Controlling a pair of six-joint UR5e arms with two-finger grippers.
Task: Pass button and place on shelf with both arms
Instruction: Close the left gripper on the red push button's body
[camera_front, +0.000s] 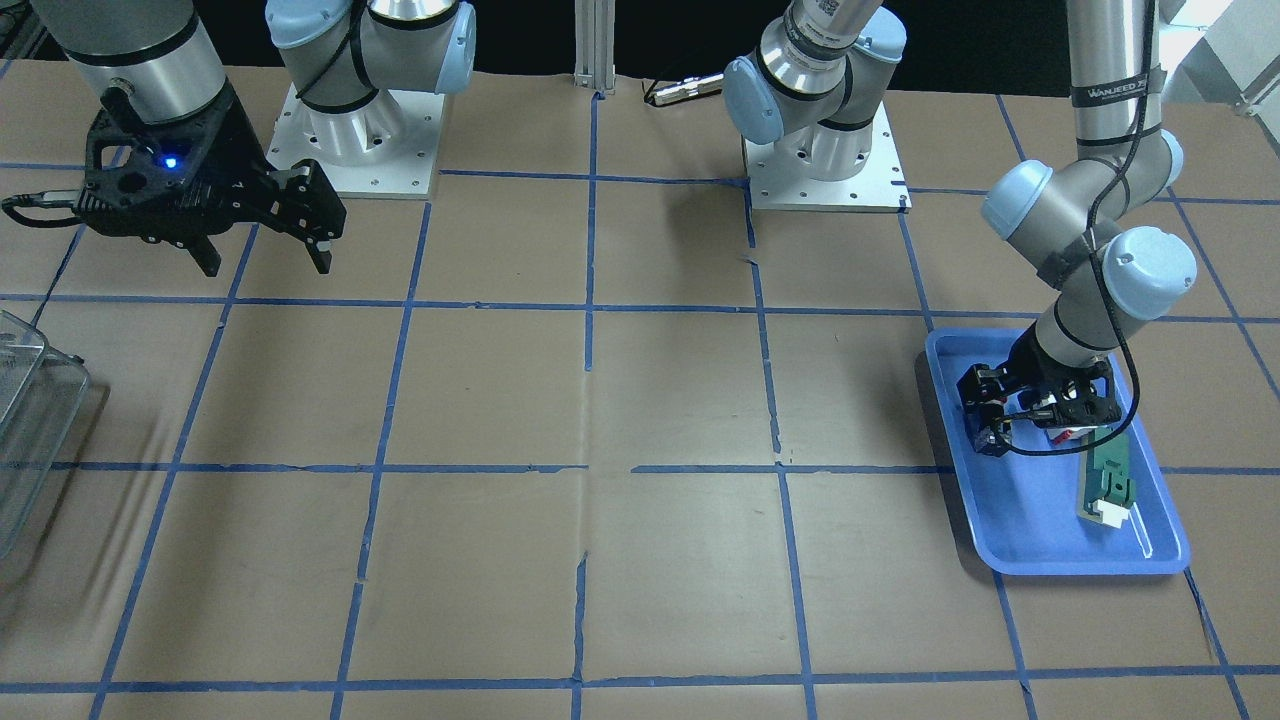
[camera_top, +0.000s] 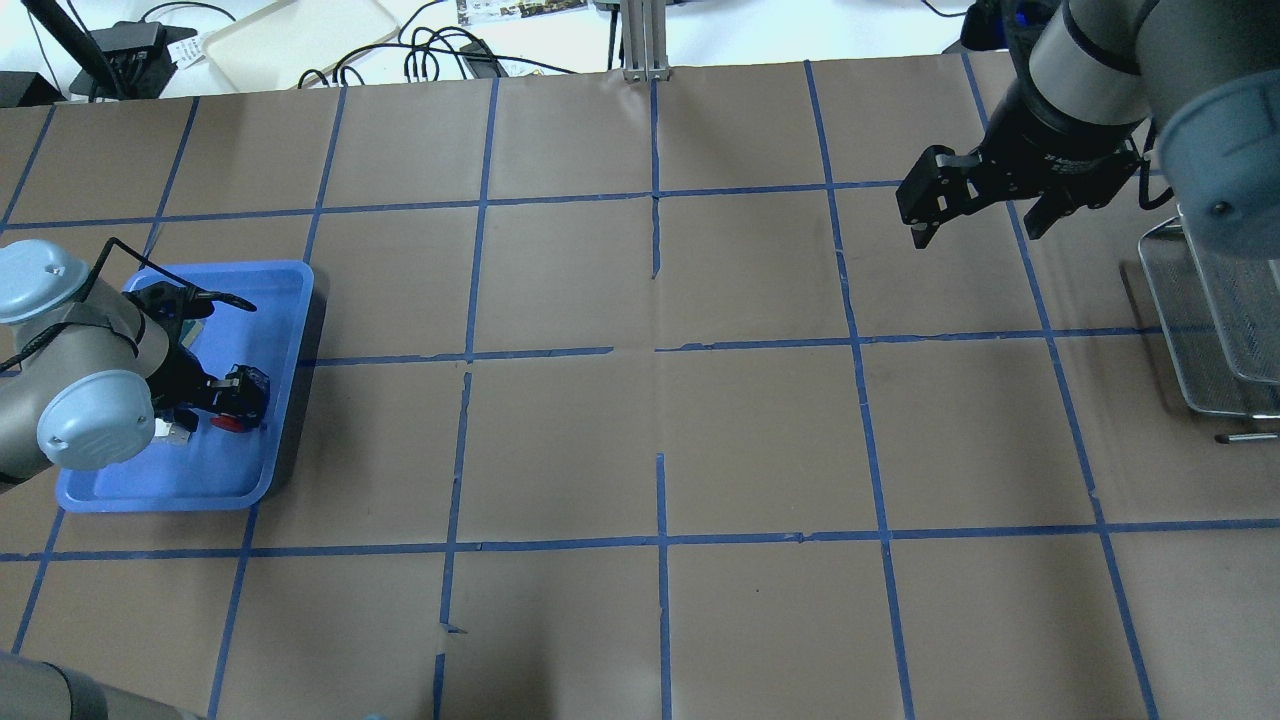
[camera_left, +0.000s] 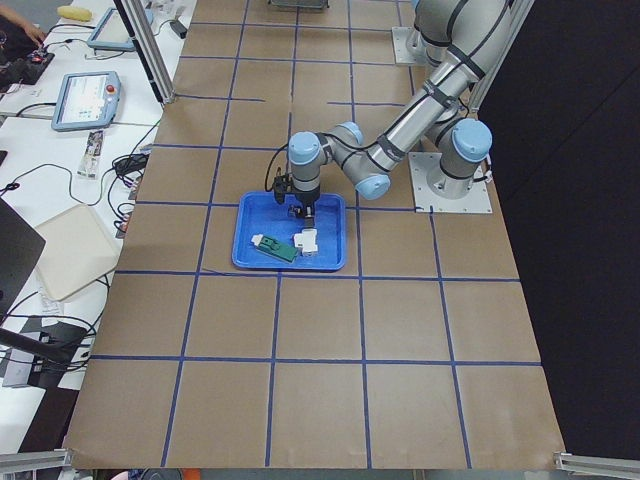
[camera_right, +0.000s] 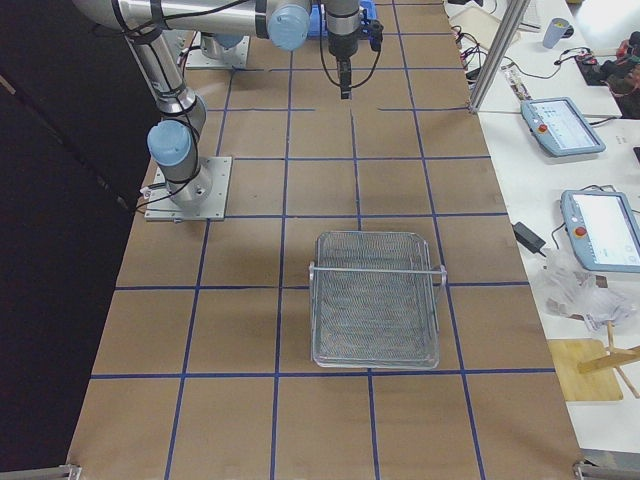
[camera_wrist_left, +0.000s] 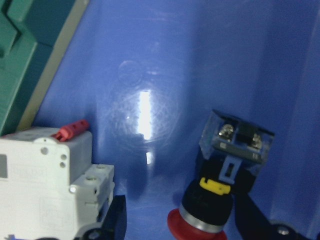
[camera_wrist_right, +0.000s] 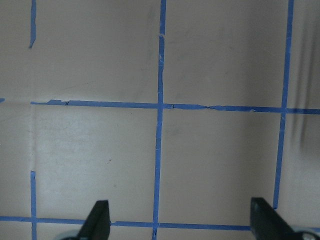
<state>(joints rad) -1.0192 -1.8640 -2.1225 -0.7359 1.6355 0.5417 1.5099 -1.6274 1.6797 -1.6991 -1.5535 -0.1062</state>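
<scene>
The button (camera_wrist_left: 225, 170) lies on its side in the blue tray (camera_wrist_left: 150, 75), red cap toward the camera, blue-grey base away. My left gripper (camera_wrist_left: 185, 222) is open and low in the tray, one finger on each side of the button's cap, not closed on it. In the overhead view the left gripper (camera_top: 238, 398) sits over the red cap (camera_top: 228, 422) in the tray (camera_top: 290, 300). My right gripper (camera_top: 980, 230) is open and empty, held above the bare table; it also shows in the front view (camera_front: 265, 262).
A white block with a red part (camera_wrist_left: 45, 185) lies just left of the button. A green-and-white flat piece (camera_front: 1110, 480) lies farther along the tray. A wire mesh shelf (camera_right: 375, 300) stands on the table's right side, near the right arm.
</scene>
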